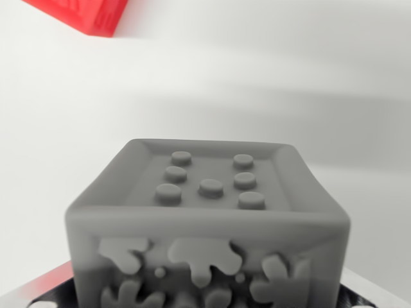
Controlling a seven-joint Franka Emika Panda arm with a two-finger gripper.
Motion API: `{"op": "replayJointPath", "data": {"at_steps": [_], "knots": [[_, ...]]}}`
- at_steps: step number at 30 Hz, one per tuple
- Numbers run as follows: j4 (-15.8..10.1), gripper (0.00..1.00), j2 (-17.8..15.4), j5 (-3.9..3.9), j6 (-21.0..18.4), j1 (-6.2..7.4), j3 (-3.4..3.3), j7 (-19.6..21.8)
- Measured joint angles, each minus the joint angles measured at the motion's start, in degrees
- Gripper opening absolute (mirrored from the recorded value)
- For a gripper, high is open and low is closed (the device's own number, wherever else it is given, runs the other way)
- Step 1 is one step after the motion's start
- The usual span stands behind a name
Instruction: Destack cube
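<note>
Filling the lower middle of the wrist view: a grey cube (209, 234), close to the lens and slightly blurred. Showing seven round raised studs on its recessed top face, framed by a raised rim. Showing splash-shaped raised blobs across the near side face. Sitting over dark, shiny metal parts at the bottom corners, on either side of the grey cube, with a faint red reflection at the wrist view's left. Lying well apart from the grey cube, up at the top left corner: a red cube (83, 14), cropped by the picture edge, resting on the white table (257, 83). Jaw state: cannot tell, fingertips being out of clear sight.
</note>
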Motion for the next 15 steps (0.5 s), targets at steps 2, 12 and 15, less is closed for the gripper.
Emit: {"op": "replayJointPath", "data": {"at_steps": [2, 12, 15], "knots": [[-0.58, 0.0, -0.32, 0.01, 0.28, -0.2, -0.16, -1.12], [-3.07, 0.0, -1.54, 0.04, 1.53, -0.99, -0.91, -6.27], [-3.77, 0.0, -1.92, 0.04, 1.87, -1.22, -1.14, -7.8]]}}
